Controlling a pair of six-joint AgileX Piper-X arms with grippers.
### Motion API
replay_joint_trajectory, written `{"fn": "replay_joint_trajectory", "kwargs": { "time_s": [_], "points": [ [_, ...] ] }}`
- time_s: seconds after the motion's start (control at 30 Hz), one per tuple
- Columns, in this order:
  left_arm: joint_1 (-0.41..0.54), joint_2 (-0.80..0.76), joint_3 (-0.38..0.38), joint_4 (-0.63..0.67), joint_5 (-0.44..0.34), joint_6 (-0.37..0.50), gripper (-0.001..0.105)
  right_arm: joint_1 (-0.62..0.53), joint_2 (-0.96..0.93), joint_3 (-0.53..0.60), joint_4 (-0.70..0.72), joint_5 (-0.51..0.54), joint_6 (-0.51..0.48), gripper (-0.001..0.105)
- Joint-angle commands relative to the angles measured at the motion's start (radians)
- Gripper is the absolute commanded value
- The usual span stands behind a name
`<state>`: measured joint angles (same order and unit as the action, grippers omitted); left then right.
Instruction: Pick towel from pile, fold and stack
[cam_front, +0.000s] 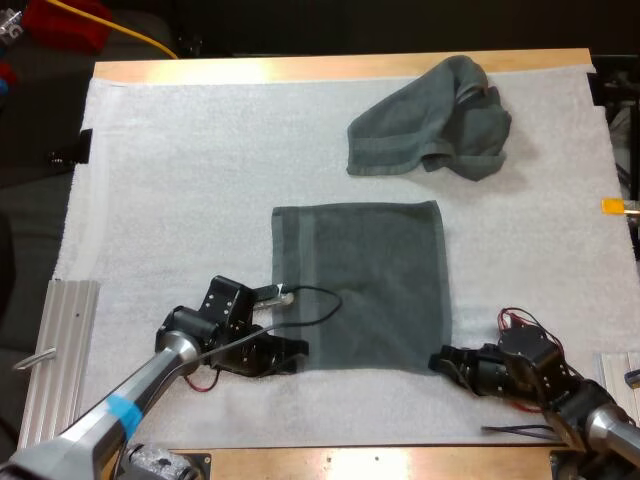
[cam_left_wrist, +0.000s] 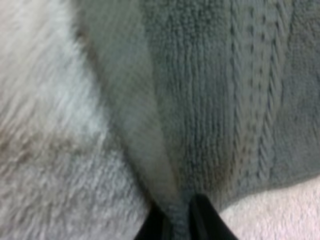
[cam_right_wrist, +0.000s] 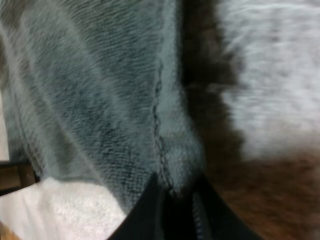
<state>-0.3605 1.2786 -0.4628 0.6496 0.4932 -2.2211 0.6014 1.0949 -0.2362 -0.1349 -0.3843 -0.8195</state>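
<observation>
A dark grey-green towel (cam_front: 365, 285) lies spread flat in the middle of the white mat. My left gripper (cam_front: 296, 352) is at its near left corner, shut on the towel (cam_left_wrist: 210, 100), whose cloth rises pinched between the black fingers (cam_left_wrist: 205, 220). My right gripper (cam_front: 441, 360) is at the near right corner, shut on the towel (cam_right_wrist: 100, 100) as well, its corner squeezed between the fingers (cam_right_wrist: 150, 210). A second, crumpled towel (cam_front: 435, 122) lies at the far right of the mat.
A ribbed metal plate (cam_front: 60, 350) sits at the mat's near left edge. Another metal piece (cam_front: 620, 370) shows at the near right edge. The white mat (cam_front: 180, 180) is bare on the left side.
</observation>
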Motion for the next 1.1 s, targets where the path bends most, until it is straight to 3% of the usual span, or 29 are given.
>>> {"fn": "replay_joint_trajectory", "kwargs": {
  "time_s": [0.0, 0.13, 0.4, 0.6, 0.8, 1.07],
  "points": [
    [-0.002, -0.039, 0.003, 0.033, -0.019, 0.027, 0.0, -0.003, -0.014, -0.023, 0.004, -0.024, -0.033, 0.001],
    [-0.002, -0.127, 0.003, 0.074, -0.044, 0.045, 0.0, -0.003, -0.052, -0.079, 0.061, -0.009, -0.08, 0.001],
    [-0.002, -0.253, -0.009, 0.134, 0.004, 0.07, 0.0, -0.001, -0.119, -0.28, 0.518, 0.062, -0.385, 0.001],
    [-0.002, -0.311, -0.009, 0.209, -0.006, 0.106, 0.0, 0.008, -0.151, -0.376, 0.759, 0.073, -0.511, 0.001],
    [-0.036, -0.355, -0.045, 0.28, -0.005, 0.121, 0.0, 0.119, -0.178, -0.389, 0.845, 0.1, -0.524, 0.001],
    [-0.159, -0.365, -0.082, 0.393, -0.075, 0.134, 0.0, 0.25, -0.219, -0.392, 0.909, 0.18, -0.429, 0.001]
  ]
}}
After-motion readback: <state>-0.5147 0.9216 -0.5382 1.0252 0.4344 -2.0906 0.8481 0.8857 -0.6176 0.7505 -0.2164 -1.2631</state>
